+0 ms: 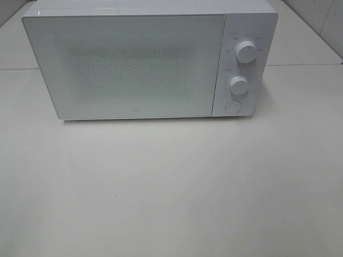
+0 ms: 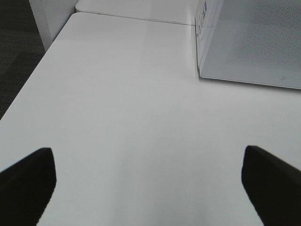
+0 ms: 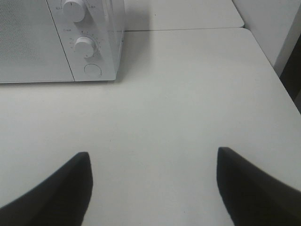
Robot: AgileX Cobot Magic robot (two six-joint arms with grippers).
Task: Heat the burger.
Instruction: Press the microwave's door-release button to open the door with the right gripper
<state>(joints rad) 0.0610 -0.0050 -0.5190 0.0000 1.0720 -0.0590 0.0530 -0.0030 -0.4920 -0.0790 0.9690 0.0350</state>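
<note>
- The burger is not showing in any view. The white microwave point(image 1: 128, 64) is standing with its door point(image 1: 126, 67) shut, and the speckled window is giving no look inside.
- On the control panel, an upper knob point(image 1: 245, 52) is sitting above a lower knob point(image 1: 239, 84), with a round button point(image 1: 232, 106) beneath. The printing ringing both knobs is too small to read.
- A tiny mark point(image 2: 282, 77) low on the door and a blue-printed label point(image 2: 202, 16) on the microwave's side are also staying illegible.
- The microwave is resting on a white table point(image 1: 171, 187).
- The left gripper point(image 2: 146, 153) is hanging over the table near the microwave's door-side corner, jaws spread wide and gripping nothing.
- The right gripper point(image 3: 153, 153) is hanging over the table in front of the panel side, jaws wide apart and empty.
</note>
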